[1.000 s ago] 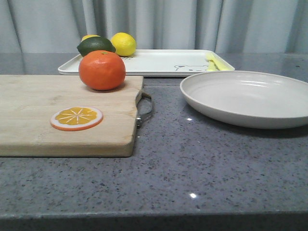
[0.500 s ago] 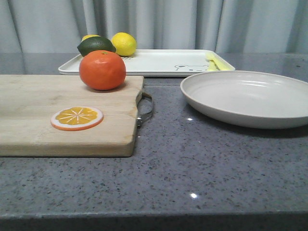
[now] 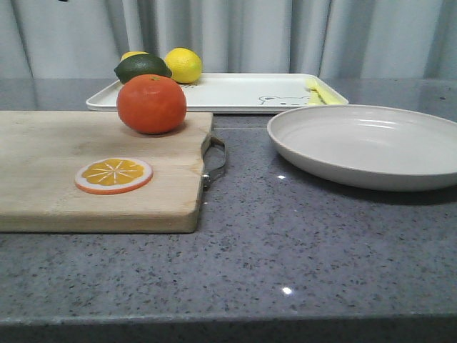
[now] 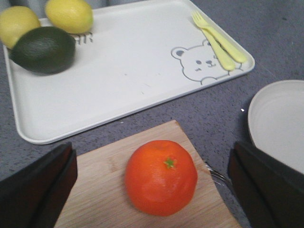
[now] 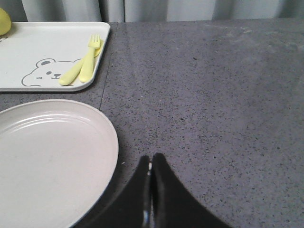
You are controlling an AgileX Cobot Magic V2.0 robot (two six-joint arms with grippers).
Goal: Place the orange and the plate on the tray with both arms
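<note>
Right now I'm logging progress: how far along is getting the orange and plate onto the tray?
Nothing is done yet. The orange sits on the cutting board and the plate on the counter, both off the tray. The open left end effector is still in the air on its way to the orange; the right end effector is shut beside the plate. Both placements remain.

right wrist view. the right gripper [image 5: 151, 166] hangs over the grey speckled counter [image 5: 213, 95], its two dark fingers pressed together at the tips. just beside it lies the plate [image 5: 47, 156], pale and shallow with a raised rim, cut off by the frame edge. beyond the plate, apart from it, sits the tray [image 5: 57, 42], white with a bear-face drawing [image 5: 45, 72]. a yellow fork [image 5: 89, 59] and a second yellow utensil [image 5: 71, 73] rest side by side on the tray near its corner. grey curtains [image 5: 166, 9] hang behind.
</note>
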